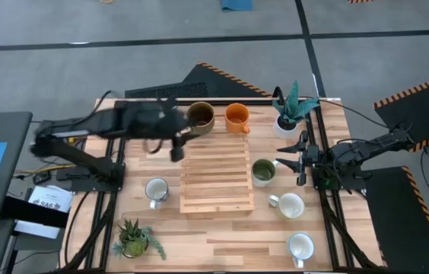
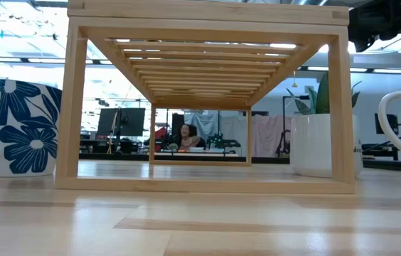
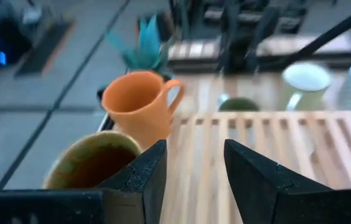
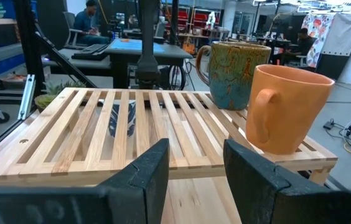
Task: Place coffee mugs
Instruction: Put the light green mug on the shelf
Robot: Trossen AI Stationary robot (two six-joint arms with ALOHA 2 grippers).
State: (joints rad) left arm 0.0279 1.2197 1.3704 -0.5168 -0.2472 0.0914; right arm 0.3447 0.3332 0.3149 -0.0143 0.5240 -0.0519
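left gripper (image 1: 175,144) hovering, fingers spread and empty, just beside brown mug (image 1: 200,116) and orange mug (image 1: 236,117) at slatted rack's (image 1: 216,176) far edge; risking clipping either mug; right gripper (image 1: 300,161) waiting spread beside olive mug (image 1: 263,171)

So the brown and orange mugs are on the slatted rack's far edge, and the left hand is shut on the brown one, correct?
Not quite: the left hand is open and empty, beside the brown mug, as the left wrist view shows. The brown and orange mug do stand at the slatted rack's far edge.
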